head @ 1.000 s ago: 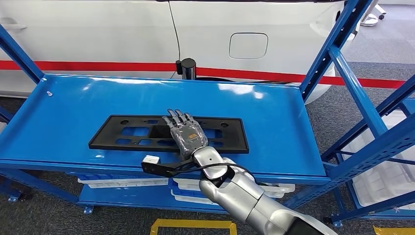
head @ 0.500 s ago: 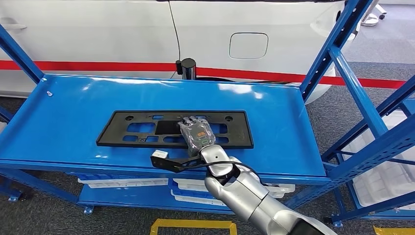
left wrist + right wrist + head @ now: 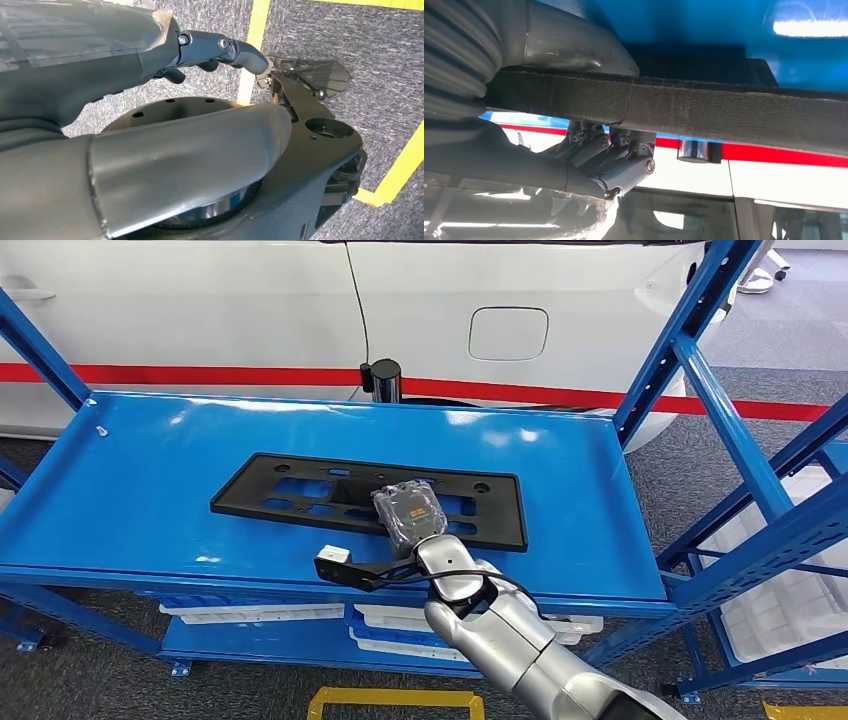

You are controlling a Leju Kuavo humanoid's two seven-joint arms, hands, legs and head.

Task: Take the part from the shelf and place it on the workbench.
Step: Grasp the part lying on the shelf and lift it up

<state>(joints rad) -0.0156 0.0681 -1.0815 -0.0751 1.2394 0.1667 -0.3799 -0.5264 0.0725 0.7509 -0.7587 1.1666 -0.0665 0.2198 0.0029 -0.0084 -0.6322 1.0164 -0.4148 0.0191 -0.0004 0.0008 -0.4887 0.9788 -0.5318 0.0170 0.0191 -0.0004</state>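
blue shelf [image 3: 150, 470], white car [image 3: 200, 310] behind

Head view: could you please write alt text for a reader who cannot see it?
The robot's right hand grips the near edge of a flat black plastic panel with cut-outs on a glossy blue metal shelf. Behind the shelf stands a white car with a red barrier belt in front of it.

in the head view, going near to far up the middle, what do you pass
yellow floor marking → lower shelf → robot hand gripping the black part → bare blue shelf top → black cylinder → red barrier belt in front of the white car
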